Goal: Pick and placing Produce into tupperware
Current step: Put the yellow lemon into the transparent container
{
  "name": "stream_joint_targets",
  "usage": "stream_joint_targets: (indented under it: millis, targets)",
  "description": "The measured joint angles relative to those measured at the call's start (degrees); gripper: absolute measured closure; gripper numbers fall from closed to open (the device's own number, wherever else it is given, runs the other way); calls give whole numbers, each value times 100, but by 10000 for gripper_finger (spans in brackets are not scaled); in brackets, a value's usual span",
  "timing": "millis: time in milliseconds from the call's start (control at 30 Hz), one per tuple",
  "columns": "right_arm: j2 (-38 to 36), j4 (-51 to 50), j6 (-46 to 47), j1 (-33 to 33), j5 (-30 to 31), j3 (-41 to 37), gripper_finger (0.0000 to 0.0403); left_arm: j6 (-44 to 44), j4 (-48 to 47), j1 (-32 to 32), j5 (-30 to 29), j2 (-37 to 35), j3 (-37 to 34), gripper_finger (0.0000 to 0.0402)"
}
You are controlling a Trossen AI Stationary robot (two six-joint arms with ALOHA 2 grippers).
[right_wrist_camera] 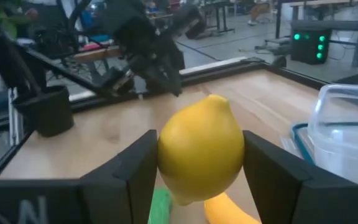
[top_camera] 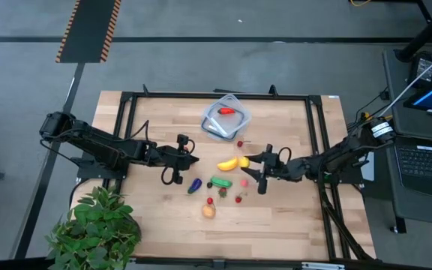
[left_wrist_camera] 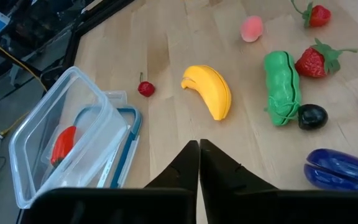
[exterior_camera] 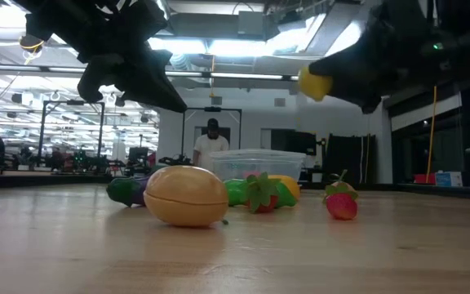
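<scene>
The clear tupperware (top_camera: pixel 226 118) stands at the table's far middle, a red pepper (left_wrist_camera: pixel 63 144) inside it. Nearer lie the banana (left_wrist_camera: pixel 210 90), a green pod (left_wrist_camera: pixel 281 87), the eggplant (left_wrist_camera: pixel 344 169), strawberries (left_wrist_camera: pixel 312 61), a cherry (left_wrist_camera: pixel 145 89) and an orange fruit (exterior_camera: pixel 186 196). My right gripper (right_wrist_camera: pixel 201 162) is shut on a yellow lemon (exterior_camera: pixel 315 84) just right of the banana. My left gripper (top_camera: pixel 191 159) hovers shut and empty, left of the banana. My right gripper pinches the lemon by its two opposite sides (right_wrist_camera: pixel 166 155) between its two fingers. The fingers (right_wrist_camera: pixel 135 171) run about level and come from the table's right side. The lemon is lifted clear of the table, its pointed tip (right_wrist_camera: pixel 216 99) up.
A potted plant (top_camera: pixel 96 229) stands at the near left corner. A black frame (top_camera: pixel 126 120) rims the table. The tupperware rests on its blue-rimmed lid (left_wrist_camera: pixel 126 134). A laptop (top_camera: pixel 426 161) sits off the right edge. A person (exterior_camera: pixel 211 143) stands far behind the table.
</scene>
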Motion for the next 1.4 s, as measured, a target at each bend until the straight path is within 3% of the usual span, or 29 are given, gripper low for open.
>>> stream_joint_targets:
  millis: [233, 500, 800, 900, 1200, 1400]
  targets:
    - [0, 199, 48, 0, -23, -199, 198, -13, 0, 1, 0, 0, 0, 375]
    - [0, 248, 0, -3, 1474, -195, 198, -13, 2, 1, 0, 0, 0, 361]
    - [0, 194, -127, -103, 1776, -195, 198, -13, 2, 1, -2, 0, 0, 357]
    - [0, 192, -251, -229, 1594, -195, 198, -61, 4, 1, -2, 0, 0, 365]
    - [0, 190, -296, -976, 268, -192, 198, -373, 35, 161, 5, 0, 0, 386]
    - [0, 125, -508, -1518, -691, -28, 198, -825, 319, 660, 1292, 0, 0, 399]
